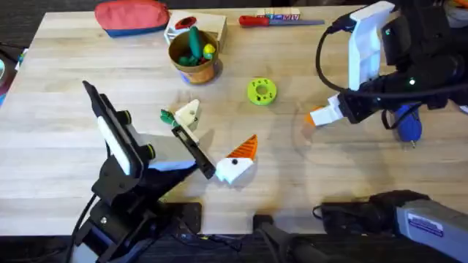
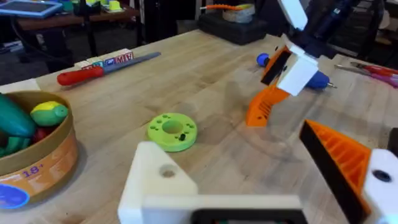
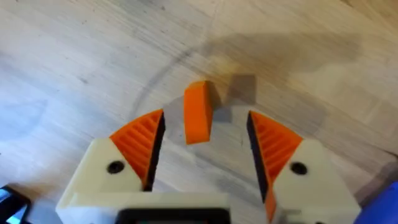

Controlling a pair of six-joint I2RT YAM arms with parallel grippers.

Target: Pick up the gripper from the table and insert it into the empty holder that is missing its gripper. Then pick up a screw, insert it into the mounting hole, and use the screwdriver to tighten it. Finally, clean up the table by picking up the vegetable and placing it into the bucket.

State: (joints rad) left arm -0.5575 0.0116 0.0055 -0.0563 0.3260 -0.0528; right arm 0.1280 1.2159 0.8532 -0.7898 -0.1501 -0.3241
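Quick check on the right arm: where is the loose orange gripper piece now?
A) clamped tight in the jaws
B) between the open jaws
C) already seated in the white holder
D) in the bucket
B: the gripper sits on the wood with gaps either side between the right gripper's open jaws.

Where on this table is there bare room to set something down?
The near right wood, between the orange-tipped white block and the right gripper, is bare. So is the far left edge, beside the left arm. It is crowded around the bucket, green ring and holder.
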